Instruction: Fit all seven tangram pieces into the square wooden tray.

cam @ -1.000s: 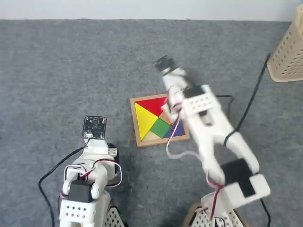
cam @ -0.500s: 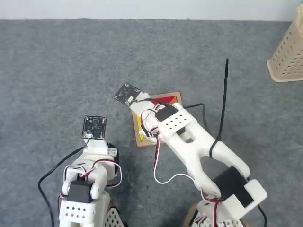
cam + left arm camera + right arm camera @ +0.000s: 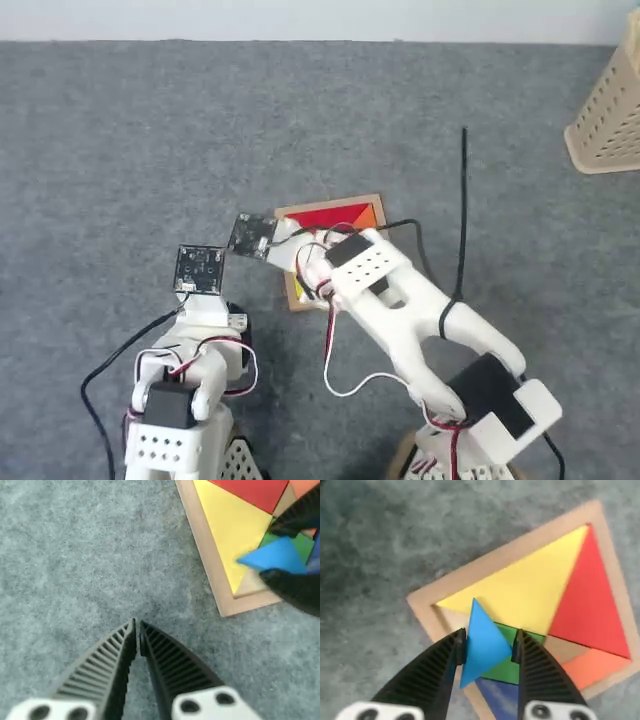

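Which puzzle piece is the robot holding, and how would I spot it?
Find the square wooden tray on the grey carpet. Over its corner, the right gripper pinches a light blue triangle. It alone is held up between black fingers; the yellow piece and green piece beside it lie flat.

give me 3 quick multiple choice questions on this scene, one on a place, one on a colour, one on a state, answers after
1. Where is the left gripper?
A) over the grey carpet beside the wooden tray
B) inside that tray
C) resting on its rim

2. What colour is the triangle held by the right gripper?
A) red
B) light blue
C) yellow

3. How are the left gripper's fingers?
A) wide open
B) shut on a piece
C) shut, holding nothing

Answers:
1 A: in the left wrist view, carpet lies under its tips and the tray sits off to one side.
2 B: the right wrist view shows a light blue triangle between its fingers.
3 C: the tips all but meet, with bare carpet beyond.
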{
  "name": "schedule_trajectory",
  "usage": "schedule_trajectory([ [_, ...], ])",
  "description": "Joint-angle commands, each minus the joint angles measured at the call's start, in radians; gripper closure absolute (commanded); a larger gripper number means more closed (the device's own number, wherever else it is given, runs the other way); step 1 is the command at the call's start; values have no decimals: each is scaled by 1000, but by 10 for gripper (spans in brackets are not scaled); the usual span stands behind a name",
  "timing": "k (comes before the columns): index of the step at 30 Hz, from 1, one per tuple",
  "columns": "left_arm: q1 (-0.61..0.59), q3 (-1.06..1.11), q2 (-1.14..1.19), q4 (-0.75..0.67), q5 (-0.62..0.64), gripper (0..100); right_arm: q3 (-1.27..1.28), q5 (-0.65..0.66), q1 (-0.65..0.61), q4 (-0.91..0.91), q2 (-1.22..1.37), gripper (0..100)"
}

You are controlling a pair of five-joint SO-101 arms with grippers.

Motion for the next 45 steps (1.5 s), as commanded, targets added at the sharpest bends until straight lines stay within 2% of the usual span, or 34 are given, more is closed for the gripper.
schedule_trajectory([
  [1, -2, -8, -15, 5, -5, 987, -3, 17, -31, -21, -70, 865],
  [6, -2, -8, -15, 5, -5, 987, -3, 28, -31, -21, -70, 864],
  [18, -2, -8, -15, 5, -5, 987, -3, 215, -31, -13, -70, 864],
  [29, -2, -8, -15, 5, -5, 987, -6, 210, -28, -10, 12, 853],
  [35, -2, -8, -15, 5, -5, 987, -15, 210, -25, 27, 18, 745],
  [45, -2, -8, -15, 5, -5, 987, -71, 210, 39, 45, 18, 745],
])
